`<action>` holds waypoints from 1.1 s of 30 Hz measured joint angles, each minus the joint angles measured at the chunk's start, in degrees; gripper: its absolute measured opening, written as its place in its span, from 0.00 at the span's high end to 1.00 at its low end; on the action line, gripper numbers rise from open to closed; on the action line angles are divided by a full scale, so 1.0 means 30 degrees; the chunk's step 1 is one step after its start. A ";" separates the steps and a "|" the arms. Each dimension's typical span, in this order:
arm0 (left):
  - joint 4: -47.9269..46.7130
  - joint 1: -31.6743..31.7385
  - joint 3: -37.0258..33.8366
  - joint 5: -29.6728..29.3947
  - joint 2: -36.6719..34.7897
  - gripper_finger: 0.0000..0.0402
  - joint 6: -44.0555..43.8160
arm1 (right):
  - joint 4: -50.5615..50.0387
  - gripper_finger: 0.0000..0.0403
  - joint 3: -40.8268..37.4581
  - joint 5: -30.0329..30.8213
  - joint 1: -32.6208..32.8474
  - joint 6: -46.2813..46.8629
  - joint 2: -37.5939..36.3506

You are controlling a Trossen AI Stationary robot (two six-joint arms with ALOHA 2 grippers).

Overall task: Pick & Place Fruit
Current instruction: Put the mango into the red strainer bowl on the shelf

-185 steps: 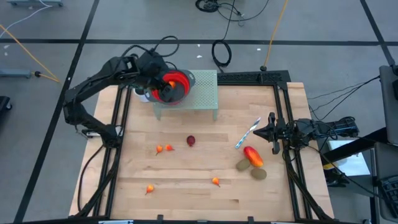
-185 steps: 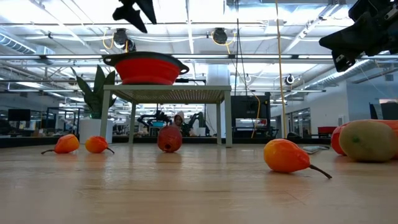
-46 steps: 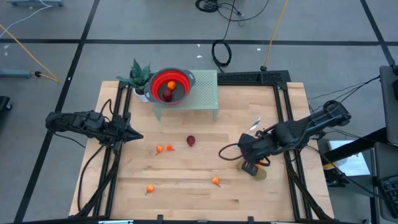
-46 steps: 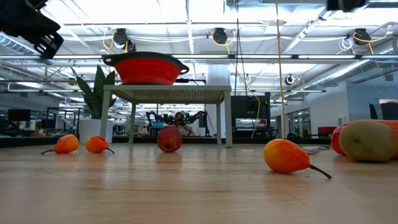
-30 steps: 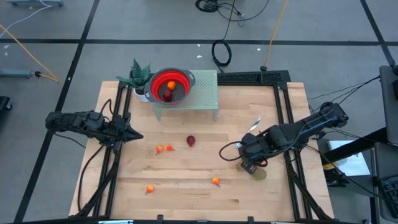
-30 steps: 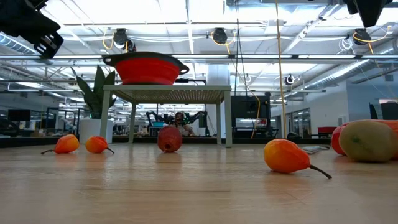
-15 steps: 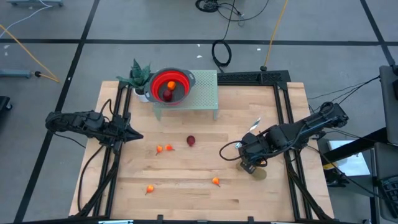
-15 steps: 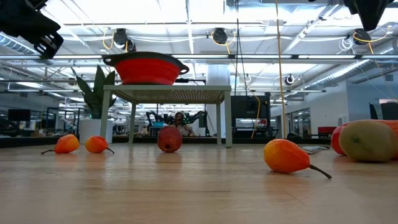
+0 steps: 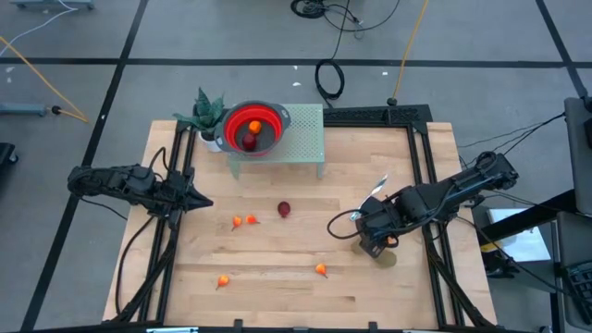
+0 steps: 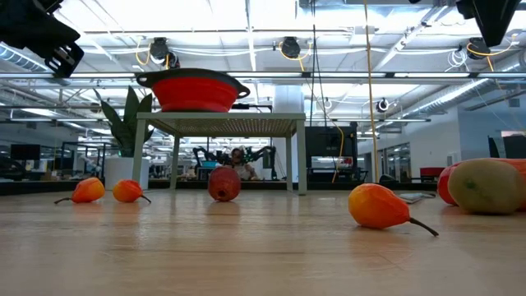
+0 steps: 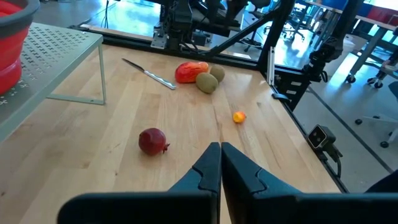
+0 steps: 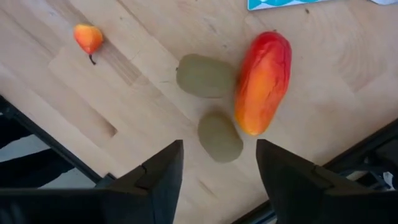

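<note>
Three fruits lie under the right hand [image 12: 217, 163], open and empty: the nearest green oval [image 12: 220, 136], likely light, hard and slippery, wants gripping across its narrow middle.

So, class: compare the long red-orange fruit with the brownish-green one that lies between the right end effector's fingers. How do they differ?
Colour: the red-orange fruit shades from red to orange; the brownish-green fruit is a dull olive all over.
Size: the red-orange fruit is clearly longer than the brownish-green fruit.
Shape: the red-orange fruit is a drawn-out oval; the brownish-green fruit is a stubby egg shape.
Both lie flat on the wooden table, close together.
</note>
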 joint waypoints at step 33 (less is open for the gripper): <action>0.0007 0.0006 0.0007 0.0000 0.0000 0.98 0.0015 | 0.0578 0.13 -0.2712 -0.0015 0.0000 0.1425 0.0000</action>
